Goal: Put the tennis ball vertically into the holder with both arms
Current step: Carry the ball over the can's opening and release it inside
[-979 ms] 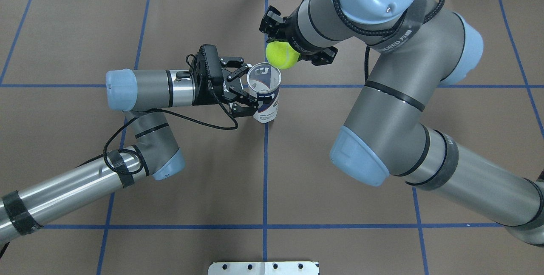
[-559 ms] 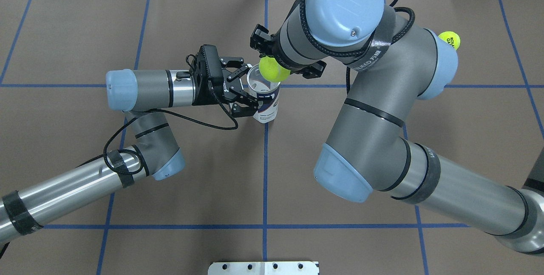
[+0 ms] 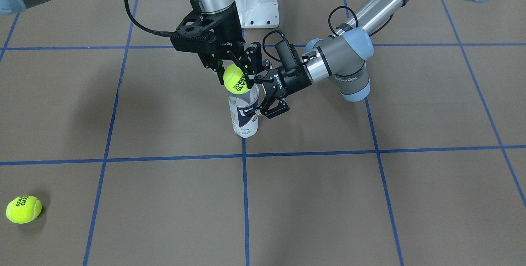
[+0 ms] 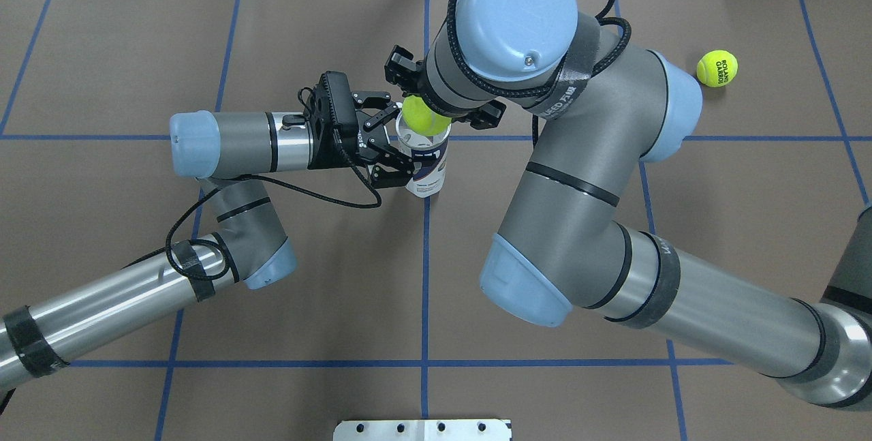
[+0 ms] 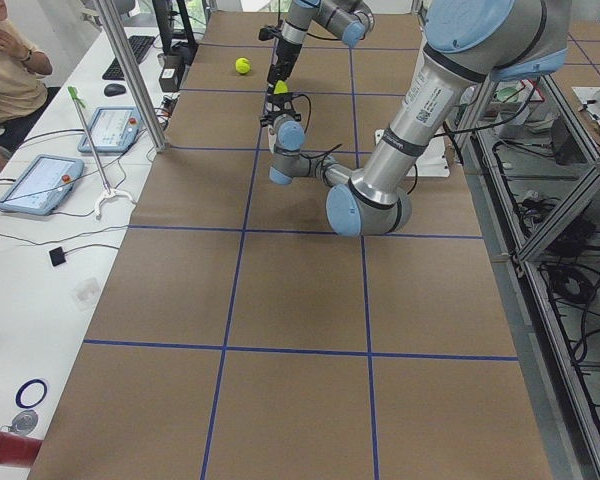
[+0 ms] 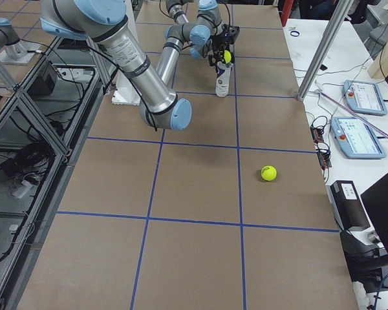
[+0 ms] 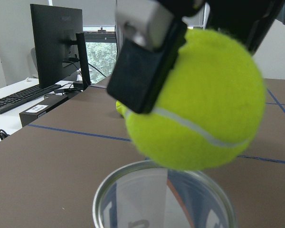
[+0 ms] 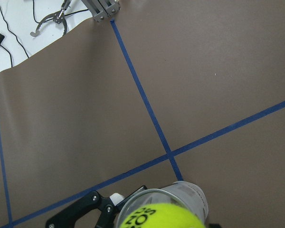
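While the left jaws clamp the holder from its 9 o'clock side in the overhead view, the tube stands upright on the tabletop at a crossing of blue tape lines. The right jaws pinch a tennis ball directly over the open mouth, just above the rim. A second ball lies well apart, at 2 o'clock from the holder.

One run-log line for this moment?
left gripper: shut on holder | right gripper: shut on tennis ball, over holder mouth | second ball: loose on table
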{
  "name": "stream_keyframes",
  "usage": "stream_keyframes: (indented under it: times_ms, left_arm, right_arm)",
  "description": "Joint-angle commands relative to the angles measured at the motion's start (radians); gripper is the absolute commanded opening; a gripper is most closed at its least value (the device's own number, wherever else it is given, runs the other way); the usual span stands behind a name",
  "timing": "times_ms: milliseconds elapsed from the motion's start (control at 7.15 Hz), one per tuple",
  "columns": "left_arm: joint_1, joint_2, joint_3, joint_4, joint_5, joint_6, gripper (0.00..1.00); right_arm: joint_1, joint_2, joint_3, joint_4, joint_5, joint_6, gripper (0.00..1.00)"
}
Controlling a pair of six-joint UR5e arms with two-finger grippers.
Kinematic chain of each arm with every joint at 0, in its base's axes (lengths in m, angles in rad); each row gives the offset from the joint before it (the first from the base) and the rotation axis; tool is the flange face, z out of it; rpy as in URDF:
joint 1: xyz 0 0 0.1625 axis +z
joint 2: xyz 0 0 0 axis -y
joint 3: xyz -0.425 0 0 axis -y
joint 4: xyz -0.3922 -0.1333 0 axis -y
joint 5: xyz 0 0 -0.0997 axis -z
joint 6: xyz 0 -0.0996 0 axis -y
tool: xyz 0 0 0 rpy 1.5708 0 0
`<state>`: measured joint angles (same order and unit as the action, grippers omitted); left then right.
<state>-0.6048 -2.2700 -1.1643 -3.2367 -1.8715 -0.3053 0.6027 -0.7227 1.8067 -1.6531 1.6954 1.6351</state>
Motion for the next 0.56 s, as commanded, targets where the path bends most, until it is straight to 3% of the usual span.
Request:
stream_keyframes:
  times_ms: [0,420]
  left_arm:
    - [0.002,0.001,0.0,-0.002,0.0,0.0,0.84]
    - [0.002,0.003,0.0,-0.002,0.0,0.0,0.84]
  right_arm:
    - [0.0,0.006,-0.007,-0.025,-0.019,-0.006,0.99]
    - [0.0,0.009,0.005,-0.028,-0.008,-0.018,0.99]
